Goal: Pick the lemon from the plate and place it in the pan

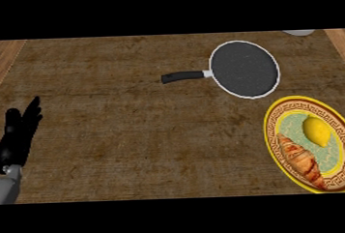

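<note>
Since the small yellow oval lemon (317, 131) is sitting on the round gold-rimmed patterned plate (281, 111), just beside the golden-brown croissant (301, 161) on that same plate, I'd guess it's light and stiff but a bit slick and happy to roll, so wrapping fingers around its fat middle from above looks like the safest bet, staying off the pastry side. The black round frying pan with the pale rim (244, 69) lies just beyond the plate, nothing in it, black handle pointing away from the plate. The black left hand (16, 138) is way across the counter from the plate, fingers straight and up, holding nothing, just resting. Only a black tip of the right hand is in view, at the right edge. The plate's far side runs out of frame, and there's a pale thing (299, 32) beyond the pan that's cut off, can't tell what it is.
</note>
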Available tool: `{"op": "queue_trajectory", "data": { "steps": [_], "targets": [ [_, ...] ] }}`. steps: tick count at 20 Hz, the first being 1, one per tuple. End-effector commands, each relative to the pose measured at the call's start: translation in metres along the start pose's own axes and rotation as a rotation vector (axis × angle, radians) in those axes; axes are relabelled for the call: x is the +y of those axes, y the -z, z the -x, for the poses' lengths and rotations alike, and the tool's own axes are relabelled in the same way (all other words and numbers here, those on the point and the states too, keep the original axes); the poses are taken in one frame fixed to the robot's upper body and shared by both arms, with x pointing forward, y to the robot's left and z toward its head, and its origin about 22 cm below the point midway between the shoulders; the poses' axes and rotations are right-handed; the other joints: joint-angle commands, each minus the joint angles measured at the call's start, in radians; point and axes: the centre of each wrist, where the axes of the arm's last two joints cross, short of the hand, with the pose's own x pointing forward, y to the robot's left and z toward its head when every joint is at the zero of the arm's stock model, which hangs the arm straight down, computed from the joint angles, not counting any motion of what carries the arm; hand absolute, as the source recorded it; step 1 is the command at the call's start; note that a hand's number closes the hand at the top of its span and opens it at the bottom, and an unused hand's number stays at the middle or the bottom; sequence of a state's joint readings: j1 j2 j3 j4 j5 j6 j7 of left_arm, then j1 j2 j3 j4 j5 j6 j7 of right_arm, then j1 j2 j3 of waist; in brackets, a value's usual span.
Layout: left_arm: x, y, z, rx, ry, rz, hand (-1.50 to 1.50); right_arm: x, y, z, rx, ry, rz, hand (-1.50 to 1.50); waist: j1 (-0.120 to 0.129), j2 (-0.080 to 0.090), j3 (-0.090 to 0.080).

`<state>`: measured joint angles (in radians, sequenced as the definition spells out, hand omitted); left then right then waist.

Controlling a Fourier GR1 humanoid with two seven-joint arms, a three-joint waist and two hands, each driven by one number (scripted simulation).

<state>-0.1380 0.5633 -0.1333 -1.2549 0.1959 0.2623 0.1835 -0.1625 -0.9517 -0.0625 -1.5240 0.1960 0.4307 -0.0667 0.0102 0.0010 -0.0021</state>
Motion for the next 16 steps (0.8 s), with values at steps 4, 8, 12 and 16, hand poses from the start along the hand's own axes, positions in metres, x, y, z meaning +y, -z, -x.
{"op": "queue_trajectory", "data": {
  "steps": [4,8,12,16],
  "targets": [
    [0.002,0.007,-0.017,0.007,-0.003,0.001,0.00,0.034,0.026,-0.028,0.095,-0.166,-0.159,-1.50,-0.002,0.000,0.002],
    [-0.001,0.005,-0.014,0.005,-0.006,-0.021,0.00,0.059,0.026,-0.035,0.115,-0.174,-0.196,-1.50,-0.010,-0.001,0.002],
    [-0.008,-0.007,0.016,-0.008,-0.005,-0.012,0.00,0.065,0.025,-0.019,0.137,-0.187,-0.187,-1.50,-0.008,-0.001,0.002],
    [0.002,0.006,-0.007,0.012,-0.003,0.002,0.00,0.076,0.024,-0.003,0.171,-0.248,-0.181,-1.50,-0.009,-0.001,0.002]
  ]
}}
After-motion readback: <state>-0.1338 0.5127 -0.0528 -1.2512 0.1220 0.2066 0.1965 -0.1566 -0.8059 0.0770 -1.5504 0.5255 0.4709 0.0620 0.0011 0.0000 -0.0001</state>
